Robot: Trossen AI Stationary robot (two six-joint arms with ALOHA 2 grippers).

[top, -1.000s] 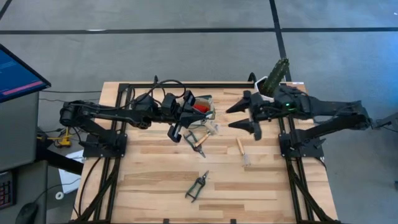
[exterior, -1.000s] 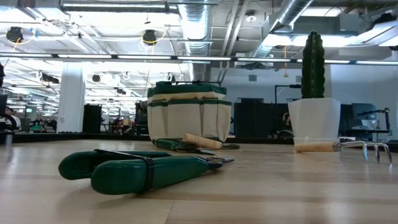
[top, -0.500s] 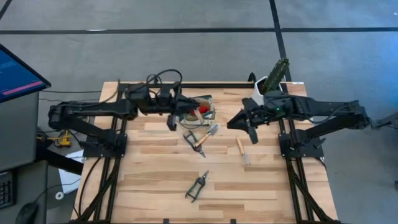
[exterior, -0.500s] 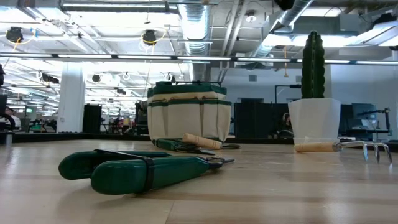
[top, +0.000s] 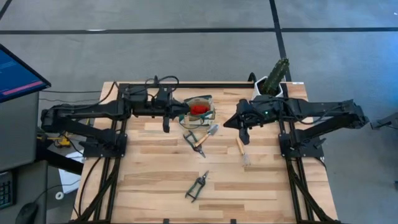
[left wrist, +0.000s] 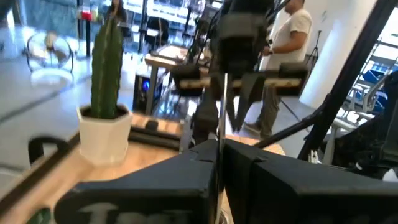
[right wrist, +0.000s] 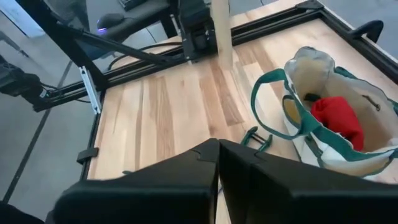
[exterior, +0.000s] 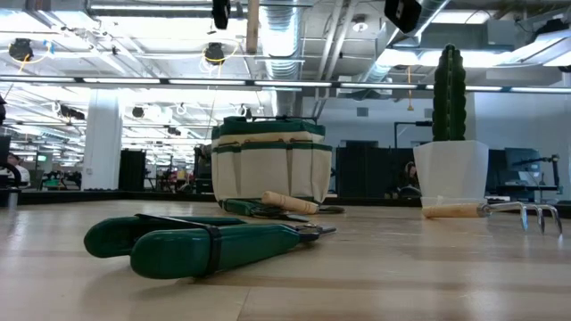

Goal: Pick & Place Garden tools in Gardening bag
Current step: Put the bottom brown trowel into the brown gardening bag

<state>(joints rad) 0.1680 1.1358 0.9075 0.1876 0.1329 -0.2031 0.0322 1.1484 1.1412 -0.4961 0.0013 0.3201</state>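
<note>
The cream and green gardening bag (top: 200,109) stands at the table's far middle with a red cloth (right wrist: 339,121) inside. My left gripper (top: 166,119) hovers level just left of the bag, shut on a wooden-handled tool (right wrist: 222,37). My right gripper (top: 243,129) is shut on nothing, right of the bag and above a wooden-handled hand rake (top: 242,151). A trowel (top: 211,130) and green-handled pruning shears lie flat in front of the bag. Other green-handled pruning shears (top: 197,185) lie nearer the front edge. My left gripper pinches the tool between its two shut fingers, which point level toward the table's right. A thin metal shaft (left wrist: 221,102) stands up from between the fingertips. The wooden handle (exterior: 252,13) hangs below them, upright and lifted clear of the table.
A white pot with a green cactus (top: 272,81) stands at the far right corner, close behind my right arm. Black frame rails (top: 118,155) run along the table's sides. A monitor (top: 18,71) stands off the left edge. A person (left wrist: 283,56) stands in the room beyond.
My left gripper has drawn back from the bag toward the table's left edge and tipped from pointing down to level, staying shut. My right gripper has shut from wide open, sunk a little and tipped further downward.
</note>
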